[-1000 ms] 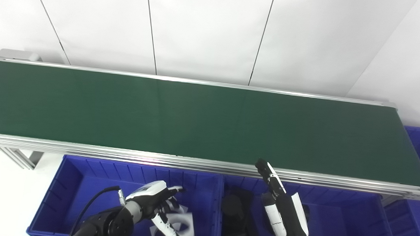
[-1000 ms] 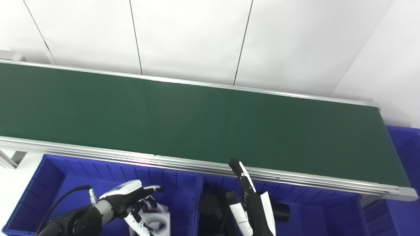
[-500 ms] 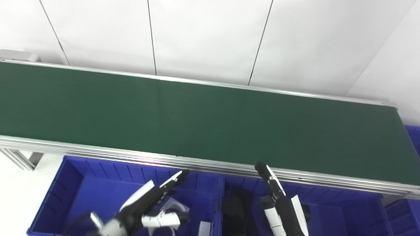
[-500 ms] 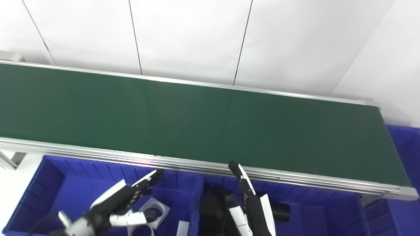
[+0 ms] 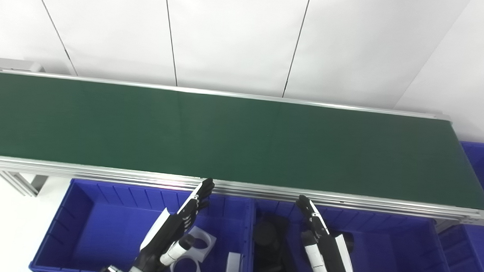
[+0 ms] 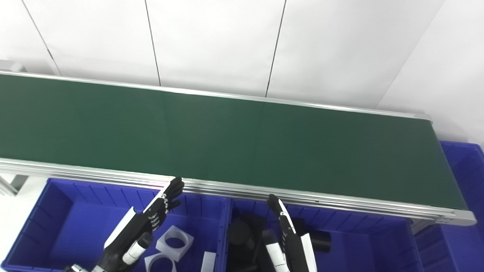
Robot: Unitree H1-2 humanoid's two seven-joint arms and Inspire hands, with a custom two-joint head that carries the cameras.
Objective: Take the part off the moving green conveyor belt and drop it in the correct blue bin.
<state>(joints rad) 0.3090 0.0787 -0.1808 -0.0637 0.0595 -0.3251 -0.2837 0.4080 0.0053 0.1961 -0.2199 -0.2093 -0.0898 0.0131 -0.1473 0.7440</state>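
Note:
The green conveyor belt (image 5: 234,135) runs across the view and carries no part. My left hand (image 5: 174,230) is open and empty, fingers stretched toward the belt's near rail, above the left blue bin (image 5: 86,211). Several white parts (image 5: 200,243) with round holes lie in that bin under the hand. My right hand (image 5: 322,243) is open and empty, fingers stretched, above the middle blue bin (image 5: 403,246), which holds black parts (image 5: 268,241).
The belt's aluminium rail (image 5: 344,200) runs between the hands and the belt. Another blue bin (image 5: 482,160) stands at the belt's right end. A white panelled wall stands behind the belt.
My left hand let go of a white part, opened, and rose with fingers stretched toward the belt rail. The white parts now lie in the left bin. The camera shifted slightly.

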